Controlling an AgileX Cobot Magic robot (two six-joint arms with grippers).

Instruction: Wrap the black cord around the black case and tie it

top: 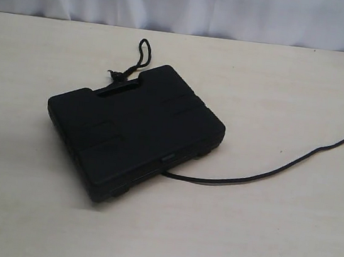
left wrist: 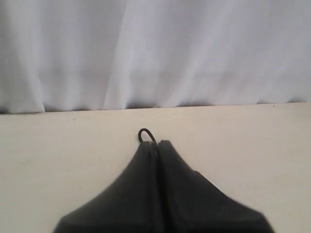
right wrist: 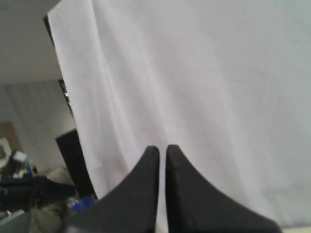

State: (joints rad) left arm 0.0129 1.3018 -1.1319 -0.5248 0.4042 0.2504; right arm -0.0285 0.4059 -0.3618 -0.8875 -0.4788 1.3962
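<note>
The black case (top: 137, 130) lies flat on the light table (top: 271, 243), approx. in the middle of the ext. view and turned at an angle to the table edge. Its handle slot (top: 119, 88) is on the side toward the white curtain (top: 188, 4) at the back.

The black cord (top: 267, 173) is not wound around the case. 1 end, w/ a small knotted loop (top: 145, 52), lies on the table just beside the handle slot and touches the case edge there. The other part comes out from under the near right edge of the case, then runs over the table in a loose curve to the right border of the view. The part between these 2 is hidden under the case.

Left wrist view: the left gripper (left wrist: 156, 144) has its 2 fingers pressed together above the bare table, pointing toward the curtain. A thin black loop (left wrist: 146, 129) lies on the table beyond the fingertips. It is the cord, and it is not pinched.

Right wrist view: the right gripper (right wrist: 162, 148) has its fingers almost together, w/ only a narrow slit between them, and it points at the curtain.
</note>
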